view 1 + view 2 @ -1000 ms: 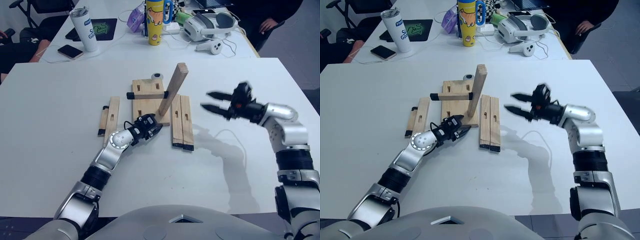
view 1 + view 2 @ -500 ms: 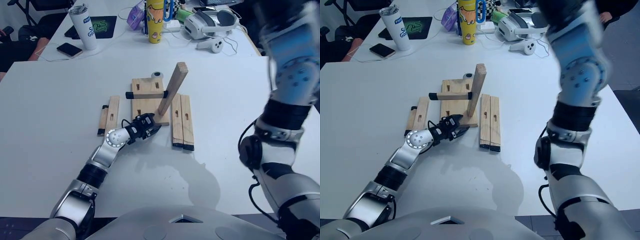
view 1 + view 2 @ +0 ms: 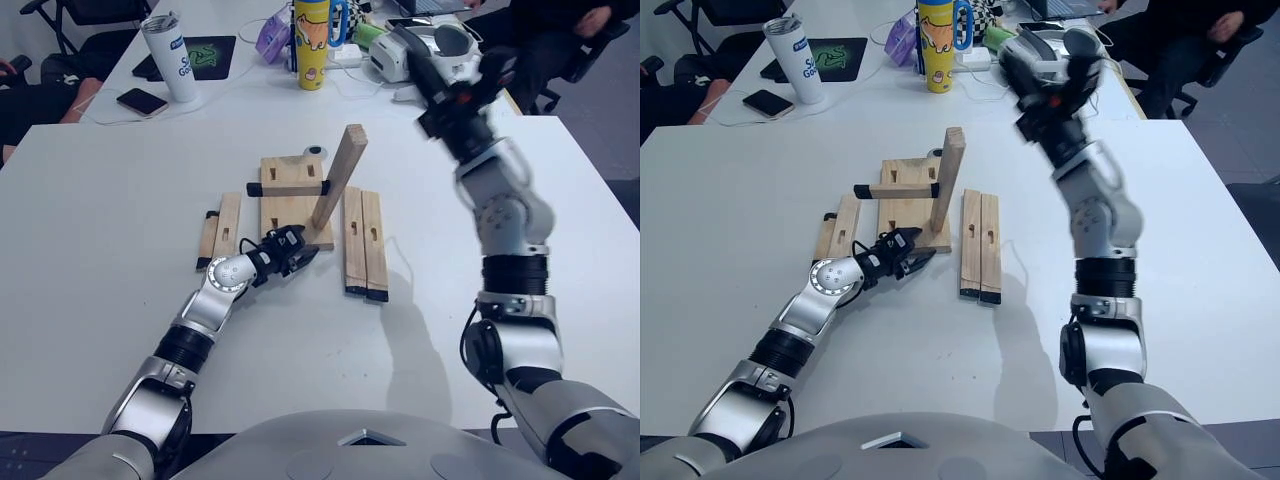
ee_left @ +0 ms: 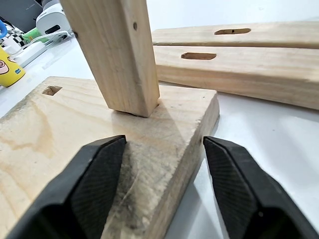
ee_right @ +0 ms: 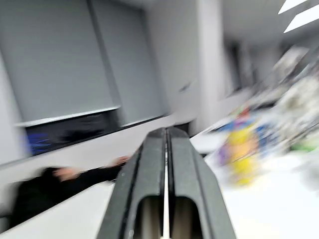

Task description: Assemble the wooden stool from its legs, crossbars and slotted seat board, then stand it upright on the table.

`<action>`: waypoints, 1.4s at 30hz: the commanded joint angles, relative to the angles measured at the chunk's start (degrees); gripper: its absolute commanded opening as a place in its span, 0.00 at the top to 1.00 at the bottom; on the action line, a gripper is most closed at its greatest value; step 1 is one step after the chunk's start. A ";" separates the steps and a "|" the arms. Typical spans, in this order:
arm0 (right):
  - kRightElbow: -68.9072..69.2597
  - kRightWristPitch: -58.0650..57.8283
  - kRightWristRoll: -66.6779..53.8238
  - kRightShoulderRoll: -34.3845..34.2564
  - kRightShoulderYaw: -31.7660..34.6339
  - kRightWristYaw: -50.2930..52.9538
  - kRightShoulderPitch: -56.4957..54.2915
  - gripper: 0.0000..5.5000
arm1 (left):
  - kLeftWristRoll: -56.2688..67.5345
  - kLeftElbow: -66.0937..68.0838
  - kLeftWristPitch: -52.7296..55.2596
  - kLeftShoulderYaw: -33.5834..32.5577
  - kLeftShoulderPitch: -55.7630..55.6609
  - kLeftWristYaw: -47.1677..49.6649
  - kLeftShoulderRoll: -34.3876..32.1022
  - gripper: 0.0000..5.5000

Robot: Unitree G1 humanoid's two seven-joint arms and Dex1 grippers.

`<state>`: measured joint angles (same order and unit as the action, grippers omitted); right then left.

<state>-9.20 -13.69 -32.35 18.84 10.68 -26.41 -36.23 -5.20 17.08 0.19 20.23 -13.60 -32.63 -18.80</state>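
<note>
My left gripper [image 3: 298, 250] lies low on the table [image 3: 100, 250] at the near right corner of the seat board [image 3: 290, 212]. Its fingers [image 4: 97, 174] are apart, one over the board's top face and the other out past the board's near edge, so the corner sits between them. I cannot tell whether either finger touches the wood.

My right gripper [image 5: 166, 130] is lifted high, over the far right part of the table and well apart from all the wooden parts. Its fingers are pressed together with nothing between them.

The seat board lies flat near the middle of the table. One leg [image 3: 337, 178] stands in it close to the near right corner, just beyond my left gripper, and tilts with its top leaning to the far right. A crossbar [image 3: 288, 189] with dark ends juts from this leg, raised above the board. Two more legs [image 3: 364, 243] lie flat side by side just right of the board, slots facing up, dark ends toward me. Left of the board lies another leg [image 3: 226, 227], with a shorter piece [image 3: 207, 240] touching its left side.

A small round thing [image 3: 314, 151] sits at the board's far edge. On the table beyond are a tumbler [image 3: 168, 57], a phone [image 3: 140, 102], a yellow cup [image 3: 310, 40] and a headset [image 3: 425, 45].
</note>
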 commanded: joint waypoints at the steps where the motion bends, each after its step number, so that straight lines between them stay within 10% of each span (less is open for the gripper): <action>1: 4.73 -4.15 6.73 3.25 -6.51 -1.95 17.77 1.00 | -0.58 3.83 2.17 0.77 5.45 -2.17 -1.53 0.48; 8: 20.50 -12.29 10.45 5.23 -16.49 -3.68 38.06 1.00 | 6.04 -0.34 -4.51 -4.01 6.66 -3.11 -0.02 0.48; 22: 29.12 -35.69 14.39 8.82 -22.00 0.96 37.80 1.00 | 6.09 -0.93 -5.61 -5.64 9.05 -3.12 -0.94 0.48; 29: 25.70 -27.67 21.20 13.46 -20.80 1.62 34.80 1.00 | 5.37 -1.68 -5.79 -4.92 10.53 -2.00 -0.02 0.48; 35: 29.88 -15.98 19.19 7.17 -14.75 3.35 34.43 0.96 | 5.01 -2.54 -5.65 -4.32 11.73 -1.07 0.55 0.48; 42: 42.61 -33.22 10.22 -7.73 -10.34 17.52 39.81 0.78 | 5.23 -4.54 -4.79 -4.12 12.24 -1.20 0.14 0.48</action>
<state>30.29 -41.77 -20.32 15.07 -0.66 -13.43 2.59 1.21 11.65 -7.63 14.76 -3.83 -32.81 -18.16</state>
